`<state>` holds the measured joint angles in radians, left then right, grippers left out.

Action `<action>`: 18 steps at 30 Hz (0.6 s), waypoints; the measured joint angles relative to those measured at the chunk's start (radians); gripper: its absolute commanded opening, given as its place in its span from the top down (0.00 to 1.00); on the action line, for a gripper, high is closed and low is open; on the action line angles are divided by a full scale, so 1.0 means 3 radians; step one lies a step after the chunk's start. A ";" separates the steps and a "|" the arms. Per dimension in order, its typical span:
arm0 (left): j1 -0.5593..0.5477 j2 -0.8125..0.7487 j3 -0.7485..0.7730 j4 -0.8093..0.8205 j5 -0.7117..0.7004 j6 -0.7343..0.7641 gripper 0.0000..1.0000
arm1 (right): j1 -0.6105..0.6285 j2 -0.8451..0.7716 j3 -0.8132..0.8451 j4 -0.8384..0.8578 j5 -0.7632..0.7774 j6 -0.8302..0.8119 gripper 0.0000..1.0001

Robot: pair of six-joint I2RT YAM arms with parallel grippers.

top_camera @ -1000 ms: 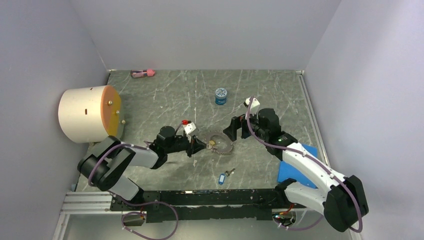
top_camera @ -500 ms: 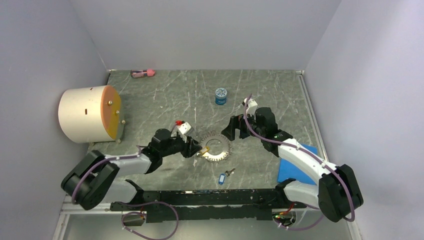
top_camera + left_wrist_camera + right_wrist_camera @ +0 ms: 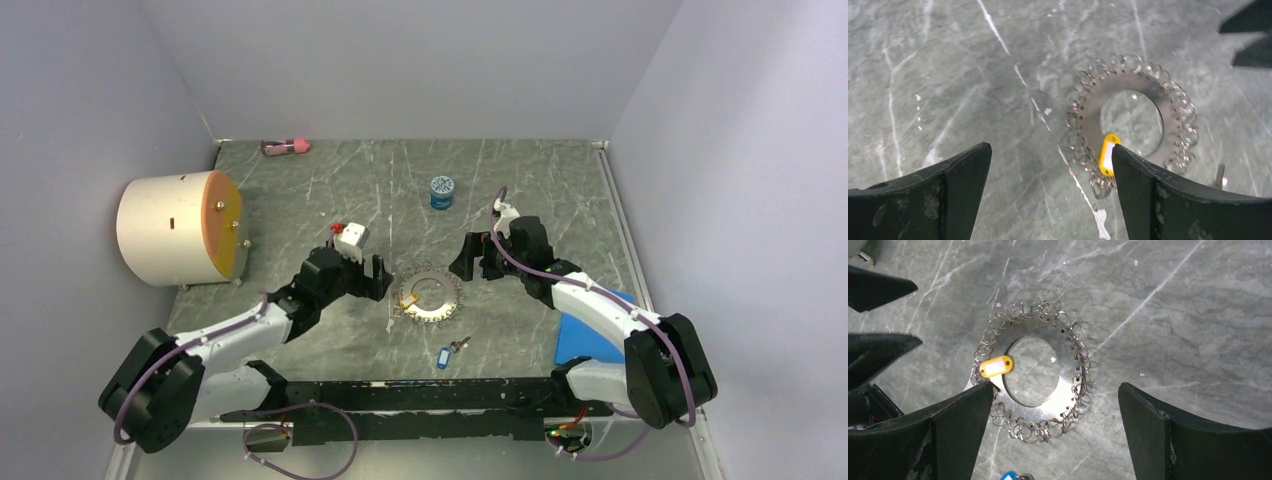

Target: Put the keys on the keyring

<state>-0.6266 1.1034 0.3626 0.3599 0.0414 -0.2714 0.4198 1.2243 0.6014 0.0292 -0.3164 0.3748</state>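
yellow key [image 3: 996, 366] on keyring [image 3: 1070, 365], its label unreadable, maybe blank, blue key [image 3: 1009, 476] cut off, left gripper [image 3: 1050, 150] and right gripper [image 3: 1055, 389] gaping, empty

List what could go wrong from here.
1. The yellow key lies on the keyring with the left gripper and right gripper open. Whether it is threaded isn't visible, so it may slide off.
2. The blue key lies flat on the table, apart from the keyring. A pinch could skid it.
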 measured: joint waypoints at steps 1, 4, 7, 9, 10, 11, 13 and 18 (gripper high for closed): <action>0.0011 0.0070 0.0123 -0.0173 -0.0098 -0.0088 0.05 | -0.0004 0.0017 0.0000 -0.0032 0.0001 0.0006 0.01; 0.0075 0.0359 0.0532 -0.0585 -0.0292 -0.0357 0.05 | -0.0014 0.0017 -0.0001 -0.0071 0.0003 0.0011 0.01; 0.0216 0.0694 0.0913 -0.0966 -0.0334 -0.0623 0.05 | -0.0020 0.0027 -0.0001 -0.0095 -0.0019 0.0009 0.02; 0.0341 0.0880 0.1072 -0.1153 -0.0303 -0.0764 0.05 | -0.0024 0.0069 0.0003 -0.0100 -0.0050 0.0008 0.04; 0.0429 0.0969 0.1123 -0.1242 -0.0248 -0.0841 0.05 | -0.0024 0.0106 0.0006 -0.0113 -0.0081 0.0008 0.05; 0.0515 0.1035 0.1144 -0.1308 -0.0183 -0.0912 0.05 | -0.0024 0.0139 0.0006 -0.0122 -0.0108 0.0009 0.06; 0.0680 0.1120 0.1143 -0.1409 -0.0042 -0.1027 0.05 | -0.0023 0.0220 0.0006 -0.0141 -0.0196 0.0011 0.09; 0.0991 0.1146 0.1074 -0.1485 0.0296 -0.1219 0.05 | -0.0023 0.0327 0.0008 -0.0153 -0.0366 0.0036 0.14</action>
<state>-0.3294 1.4471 0.6849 -0.0856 0.1303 -0.6373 0.4129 1.3224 0.6037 -0.0166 -0.4263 0.3855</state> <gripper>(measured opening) 0.951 0.878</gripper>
